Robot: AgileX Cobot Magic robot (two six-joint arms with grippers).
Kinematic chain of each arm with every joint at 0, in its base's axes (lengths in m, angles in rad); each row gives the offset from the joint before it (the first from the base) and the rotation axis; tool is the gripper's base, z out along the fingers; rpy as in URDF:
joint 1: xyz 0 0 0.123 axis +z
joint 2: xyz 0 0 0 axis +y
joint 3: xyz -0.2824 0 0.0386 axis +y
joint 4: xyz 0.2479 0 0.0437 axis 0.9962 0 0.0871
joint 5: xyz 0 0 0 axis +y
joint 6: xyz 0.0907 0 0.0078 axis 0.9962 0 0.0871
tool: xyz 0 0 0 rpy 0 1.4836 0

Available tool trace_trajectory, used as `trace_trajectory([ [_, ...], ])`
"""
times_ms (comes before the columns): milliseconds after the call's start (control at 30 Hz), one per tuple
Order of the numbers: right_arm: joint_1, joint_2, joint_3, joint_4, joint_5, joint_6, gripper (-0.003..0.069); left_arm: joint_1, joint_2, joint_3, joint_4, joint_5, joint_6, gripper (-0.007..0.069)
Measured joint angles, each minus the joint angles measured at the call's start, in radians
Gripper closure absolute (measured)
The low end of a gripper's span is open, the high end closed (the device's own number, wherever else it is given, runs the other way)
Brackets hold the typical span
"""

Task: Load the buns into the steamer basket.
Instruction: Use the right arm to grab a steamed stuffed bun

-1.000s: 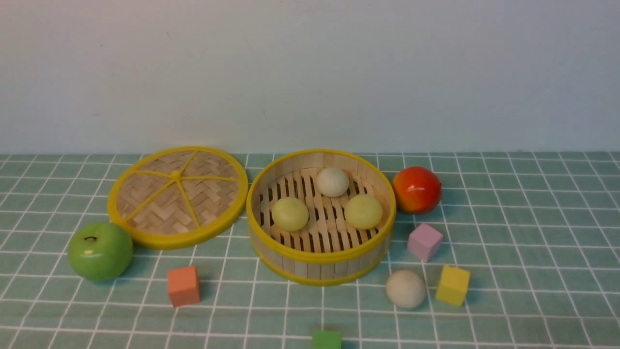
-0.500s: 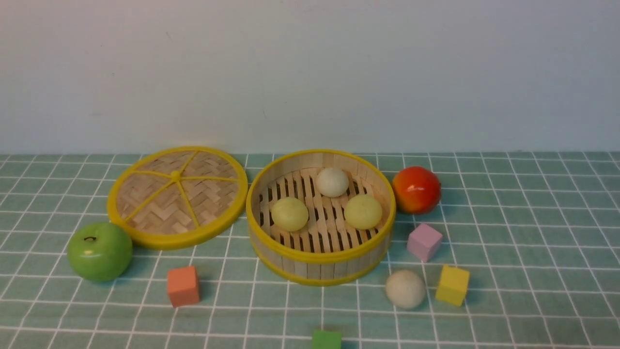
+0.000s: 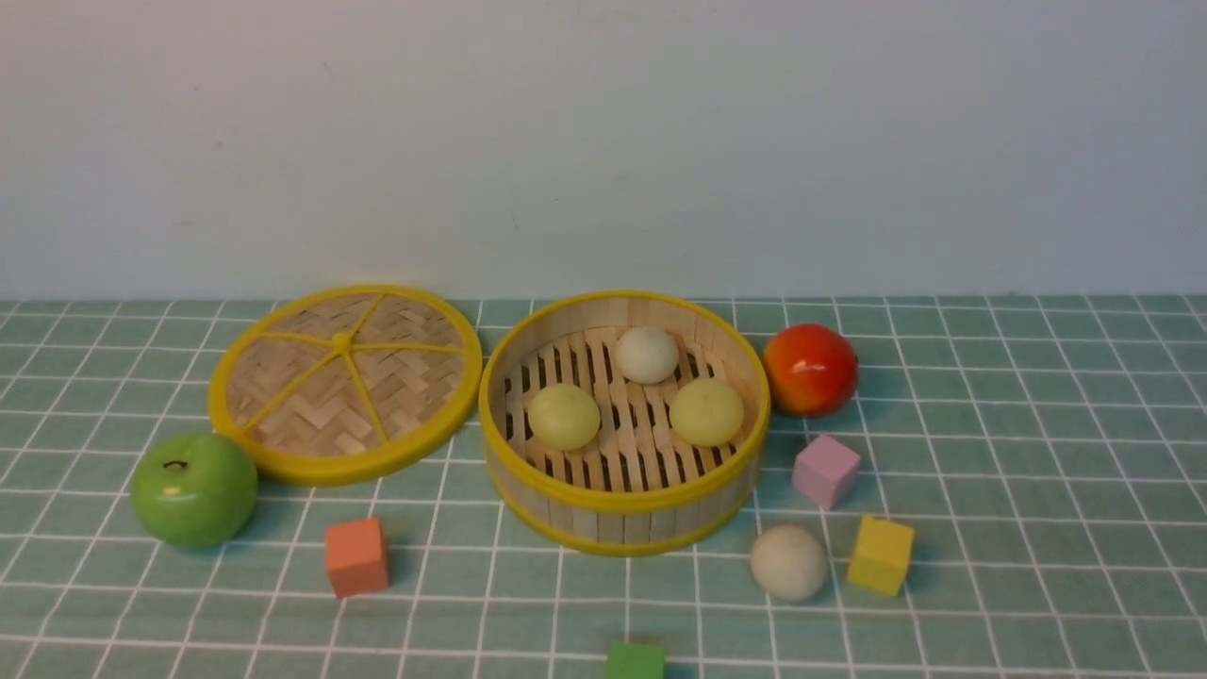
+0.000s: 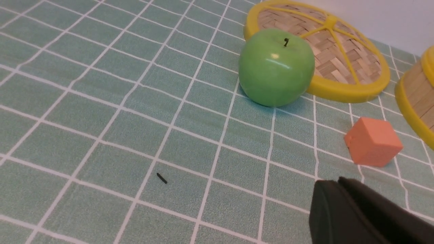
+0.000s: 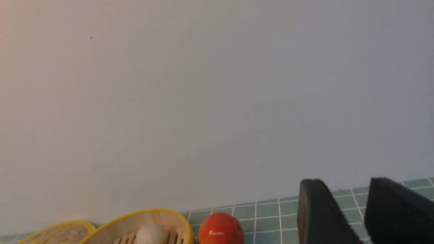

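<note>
The steamer basket [image 3: 624, 500] stands mid-table and holds three buns: a pale yellow-green one [image 3: 564, 416], another yellow-green one [image 3: 706, 411] and an off-white one [image 3: 647, 354]. A fourth, off-white bun [image 3: 789, 562] lies on the cloth in front of the basket to the right, beside a yellow cube. Neither gripper shows in the front view. My left gripper [image 4: 334, 181] is shut and empty, low over the cloth near the orange cube. My right gripper [image 5: 346, 184] is open and empty, raised and facing the wall; the basket [image 5: 159, 217] and the off-white bun in it [image 5: 149, 234] show low in its view.
A flat woven lid [image 3: 345, 381] lies left of the basket, with a green apple [image 3: 194, 488] in front of it. A red-orange fruit [image 3: 810, 369] sits right of the basket. Orange [image 3: 356, 555], pink [image 3: 826, 470], yellow [image 3: 881, 554] and green [image 3: 635, 660] cubes lie around.
</note>
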Motion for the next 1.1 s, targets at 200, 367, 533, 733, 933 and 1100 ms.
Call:
trace_trajectory([
  [200, 0.000, 0.248, -0.197, -0.023, 0.311, 0.000, 0.0419, 0.000, 0.000, 0.000, 0.001, 0.000, 0.000, 0.0587],
  [367, 0.000, 0.405, -0.211, -0.027, 0.455, 0.000, 0.0419, 0.000, 0.000, 0.000, 0.002, 0.000, 0.000, 0.0586],
  [533, 0.000, 0.505, -0.213, 0.044, 0.451, -0.003, 0.0419, 0.000, 0.000, 0.000, 0.002, 0.000, 0.000, 0.0585],
  [733, 0.000, 0.645, -0.214, 0.210, 0.471, -0.146, 0.0419, 0.000, 0.000, 0.000, 0.002, 0.000, 0.000, 0.0575],
  [933, 0.000, 0.852, -0.280, 0.339, 0.549, -0.336, 0.0419, 0.000, 0.000, 0.000, 0.002, 0.000, 0.000, 0.0573],
  [1100, 0.000, 1.029, -0.434, 0.373, 0.595, -0.399, 0.0419, 0.000, 0.000, 0.000, 0.002, 0.000, 0.000, 0.0567],
])
